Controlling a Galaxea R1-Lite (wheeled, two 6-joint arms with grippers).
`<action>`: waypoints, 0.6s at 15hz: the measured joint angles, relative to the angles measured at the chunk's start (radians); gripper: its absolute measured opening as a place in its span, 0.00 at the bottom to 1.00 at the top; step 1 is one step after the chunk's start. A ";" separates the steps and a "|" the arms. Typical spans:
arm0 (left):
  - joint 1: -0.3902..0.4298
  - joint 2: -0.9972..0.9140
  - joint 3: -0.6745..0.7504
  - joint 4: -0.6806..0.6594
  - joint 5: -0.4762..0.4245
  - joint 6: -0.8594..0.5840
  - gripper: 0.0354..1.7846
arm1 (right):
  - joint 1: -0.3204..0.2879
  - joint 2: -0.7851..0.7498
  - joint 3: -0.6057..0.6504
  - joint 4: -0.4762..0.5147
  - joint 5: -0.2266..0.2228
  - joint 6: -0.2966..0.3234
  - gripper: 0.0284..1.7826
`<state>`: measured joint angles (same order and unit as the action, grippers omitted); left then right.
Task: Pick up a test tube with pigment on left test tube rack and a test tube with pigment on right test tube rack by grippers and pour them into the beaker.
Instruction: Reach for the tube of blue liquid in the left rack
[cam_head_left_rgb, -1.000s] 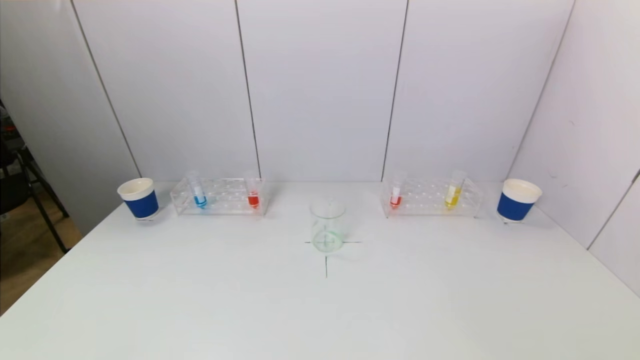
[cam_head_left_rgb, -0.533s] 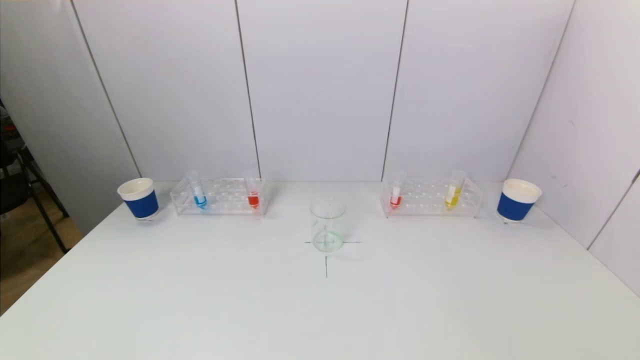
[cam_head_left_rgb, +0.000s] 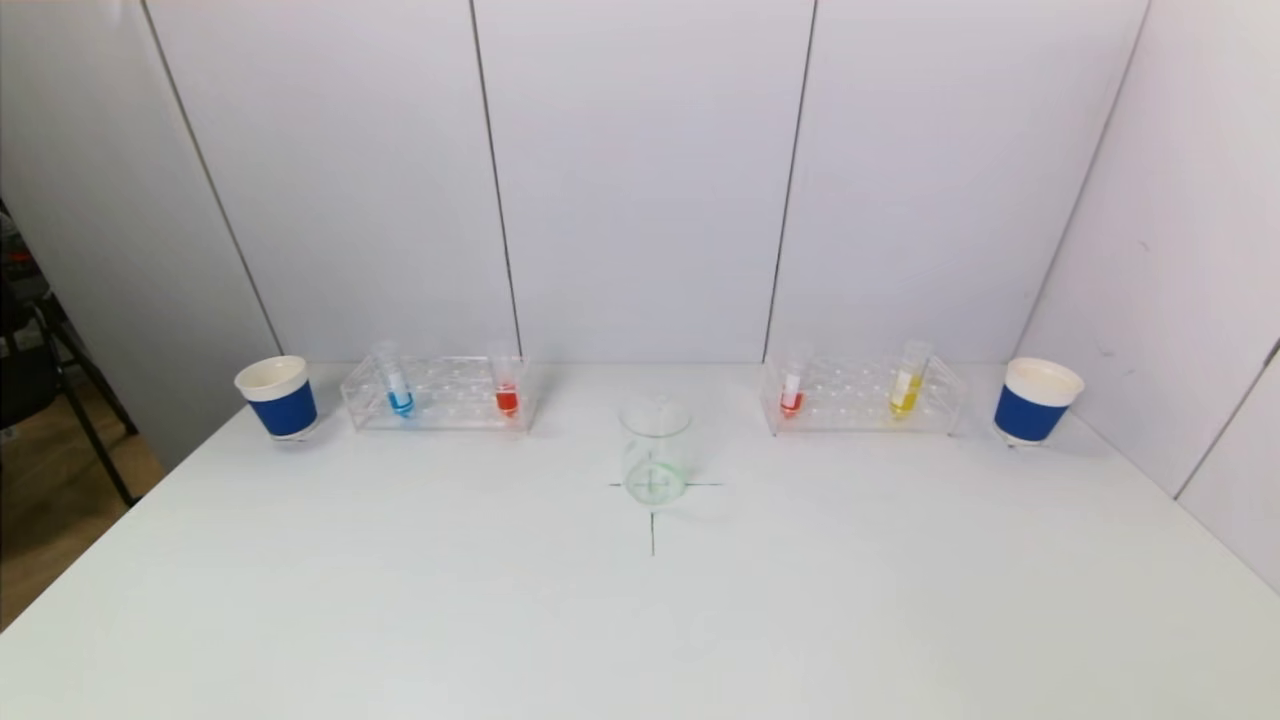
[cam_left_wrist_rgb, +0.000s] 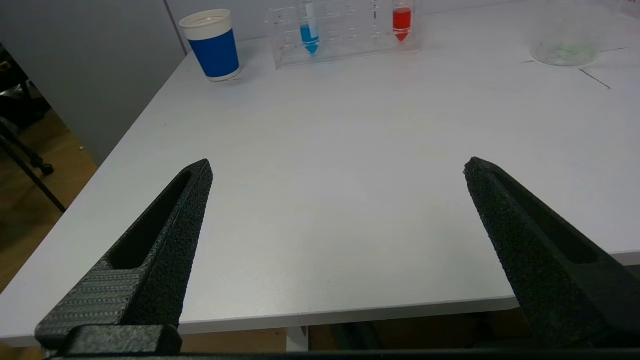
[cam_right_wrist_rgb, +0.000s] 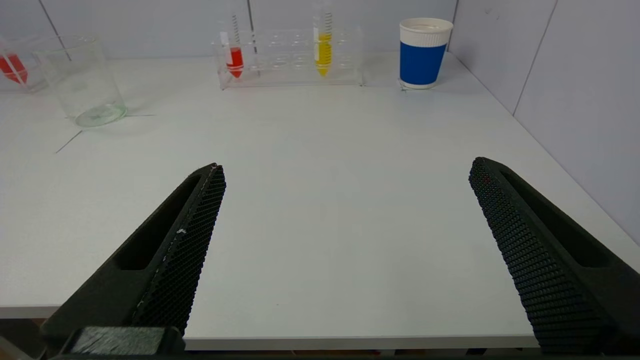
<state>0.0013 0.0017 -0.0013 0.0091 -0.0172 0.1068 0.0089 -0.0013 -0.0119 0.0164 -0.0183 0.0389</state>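
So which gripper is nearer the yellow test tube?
Right. The right gripper, open, sits at the table's near edge on the same side as the yellow test tube. The left gripper, also open, sits at the near edge facing the far-side left rack.

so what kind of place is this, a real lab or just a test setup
Probably a staged lab-style test bench rather than a working lab: clear racks of test tubes holding coloured liquid, a glass beaker on a cross marked on the white table, plain white panels behind. Both grippers, left gripper and right gripper, hang open at the near edge.
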 joint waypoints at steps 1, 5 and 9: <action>0.000 0.000 0.000 0.000 0.001 0.001 0.99 | 0.000 0.000 0.000 0.000 0.000 0.000 0.99; 0.000 0.001 -0.060 0.022 0.001 0.004 0.99 | 0.000 0.000 0.000 0.000 0.000 0.000 0.99; -0.001 0.085 -0.261 0.083 -0.003 0.005 0.99 | 0.000 0.000 0.000 0.000 0.000 0.000 0.99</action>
<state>0.0004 0.0870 -0.2626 0.0919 -0.0202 0.1115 0.0089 -0.0013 -0.0123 0.0168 -0.0181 0.0394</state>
